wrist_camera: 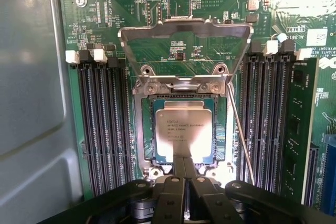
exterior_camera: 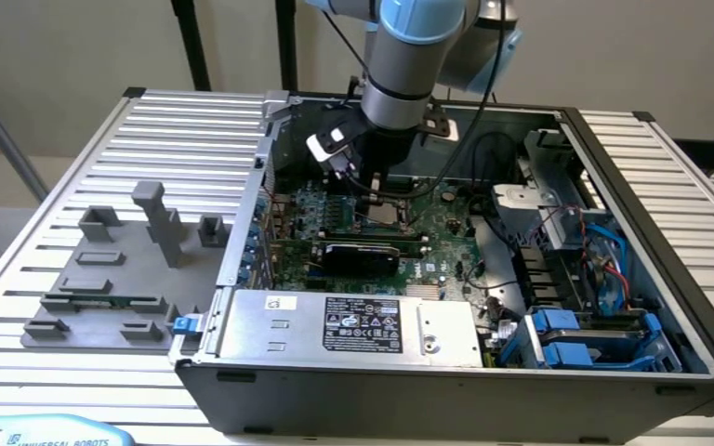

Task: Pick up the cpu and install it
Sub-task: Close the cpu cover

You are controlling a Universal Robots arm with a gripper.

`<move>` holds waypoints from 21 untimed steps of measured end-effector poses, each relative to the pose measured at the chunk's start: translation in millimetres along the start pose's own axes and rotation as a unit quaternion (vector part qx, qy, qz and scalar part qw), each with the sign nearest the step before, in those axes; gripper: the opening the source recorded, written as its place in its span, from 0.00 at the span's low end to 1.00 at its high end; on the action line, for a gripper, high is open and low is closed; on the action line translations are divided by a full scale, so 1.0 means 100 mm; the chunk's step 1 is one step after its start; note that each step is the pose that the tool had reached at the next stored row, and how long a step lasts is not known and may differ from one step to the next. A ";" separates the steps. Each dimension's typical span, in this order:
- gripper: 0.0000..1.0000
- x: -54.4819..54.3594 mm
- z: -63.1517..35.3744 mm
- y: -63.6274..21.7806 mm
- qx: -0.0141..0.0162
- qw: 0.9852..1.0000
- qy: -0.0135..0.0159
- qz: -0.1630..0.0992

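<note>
The cpu (wrist_camera: 184,129), a flat square chip with a silvery top and printed text, lies flat inside the dark socket frame (wrist_camera: 143,129) on the green motherboard. The socket's metal load plate (wrist_camera: 184,31) stands flipped open beyond it, and the thin lever wire (wrist_camera: 241,135) runs along one side. My gripper (wrist_camera: 184,165) hangs just over the chip's near edge with its two dark fingers (wrist_camera: 177,167) pressed together and nothing visible between them. In the exterior view the gripper (exterior_camera: 377,189) reaches down into the open computer case (exterior_camera: 456,372), right above the cpu (exterior_camera: 390,216).
Rows of black memory slots (wrist_camera: 105,124) flank the socket on both sides. A grey power supply (exterior_camera: 350,327), cables and blue drive brackets (exterior_camera: 580,339) crowd the case. Grey plastic blocks (exterior_camera: 146,223) stand on the ribbed table at the exterior view's left.
</note>
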State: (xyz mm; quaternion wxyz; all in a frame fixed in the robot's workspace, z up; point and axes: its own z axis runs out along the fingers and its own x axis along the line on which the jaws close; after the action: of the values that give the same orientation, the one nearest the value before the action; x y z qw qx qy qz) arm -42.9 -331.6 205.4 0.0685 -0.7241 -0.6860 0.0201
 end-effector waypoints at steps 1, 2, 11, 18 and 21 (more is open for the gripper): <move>0.11 0.00 -0.007 -0.001 0.000 1.000 0.000 0.000; 0.11 0.00 -0.009 -0.001 0.000 1.000 0.000 0.000; 0.11 0.00 -0.012 0.072 0.000 1.000 0.000 0.000; 0.11 0.00 -0.021 0.154 0.001 1.000 0.000 0.000; 0.11 -0.03 -0.025 0.166 0.001 1.000 0.000 0.000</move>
State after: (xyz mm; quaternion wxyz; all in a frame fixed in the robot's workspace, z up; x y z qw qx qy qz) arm -26.3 -336.0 205.5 0.0694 -0.7240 -0.6860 0.0204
